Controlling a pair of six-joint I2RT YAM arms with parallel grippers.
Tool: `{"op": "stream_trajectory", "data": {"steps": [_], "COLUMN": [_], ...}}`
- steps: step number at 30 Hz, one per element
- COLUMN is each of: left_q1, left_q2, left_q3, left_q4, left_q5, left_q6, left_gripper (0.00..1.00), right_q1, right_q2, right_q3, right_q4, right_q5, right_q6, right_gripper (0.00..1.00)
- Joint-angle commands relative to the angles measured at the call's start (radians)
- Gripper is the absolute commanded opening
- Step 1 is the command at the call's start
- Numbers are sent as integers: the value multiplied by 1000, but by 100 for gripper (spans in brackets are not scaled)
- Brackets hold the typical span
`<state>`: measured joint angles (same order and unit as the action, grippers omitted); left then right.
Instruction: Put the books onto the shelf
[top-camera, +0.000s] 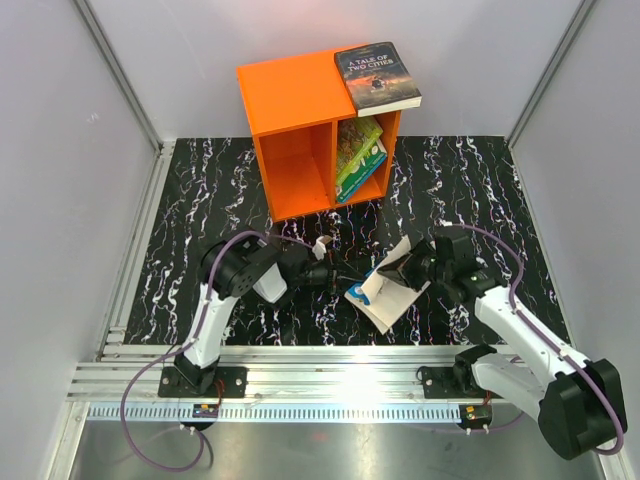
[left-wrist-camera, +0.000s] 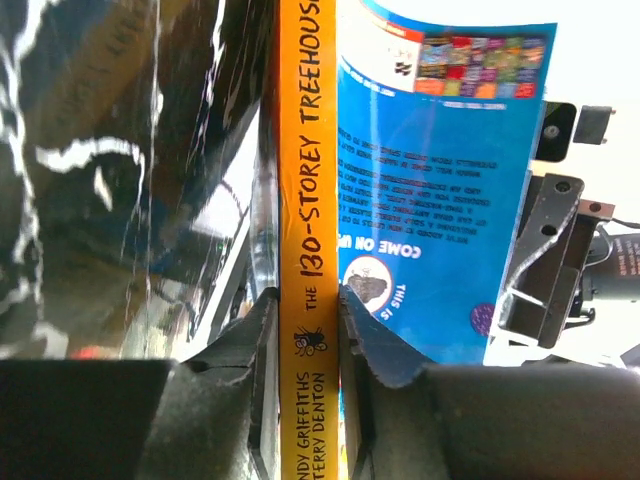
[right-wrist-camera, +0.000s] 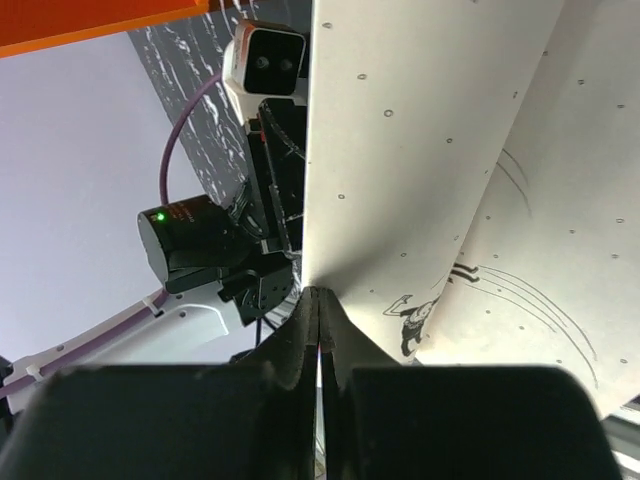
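So the blue paperback sits splayed open between both arms, near of the orange shelf. The left gripper is clamped on its yellow spine, probably to stand it up for shelving. The right gripper is pinched tight on a white page, or maybe the inside of the cover.

My left arm is folded low and stretches to the right, and my left fingers are closed tight on the spine of a book. My right arm stretches to the left, and my right fingers, pressed together, pinch one page of it.
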<state>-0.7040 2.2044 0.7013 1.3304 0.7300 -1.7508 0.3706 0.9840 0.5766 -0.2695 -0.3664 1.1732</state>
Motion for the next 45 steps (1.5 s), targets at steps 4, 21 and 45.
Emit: {"op": "stream_trajectory", "data": {"steps": [4, 21, 45], "left_q1": [-11, -17, 26], "left_q2": [-121, -549, -664], "left_q3": [-55, 412, 579], "left_q4": [262, -1119, -774], "left_q5": [42, 0, -75], "left_q6": [-30, 625, 125], "left_gripper": [0, 0, 0], "right_q1": [5, 5, 5], "right_q2": [-19, -83, -357], "right_q3": [254, 316, 279], "right_q4": [-346, -663, -268], "right_q5": [105, 126, 181], "right_q6": [-189, -159, 88], "right_gripper": [81, 100, 100]}}
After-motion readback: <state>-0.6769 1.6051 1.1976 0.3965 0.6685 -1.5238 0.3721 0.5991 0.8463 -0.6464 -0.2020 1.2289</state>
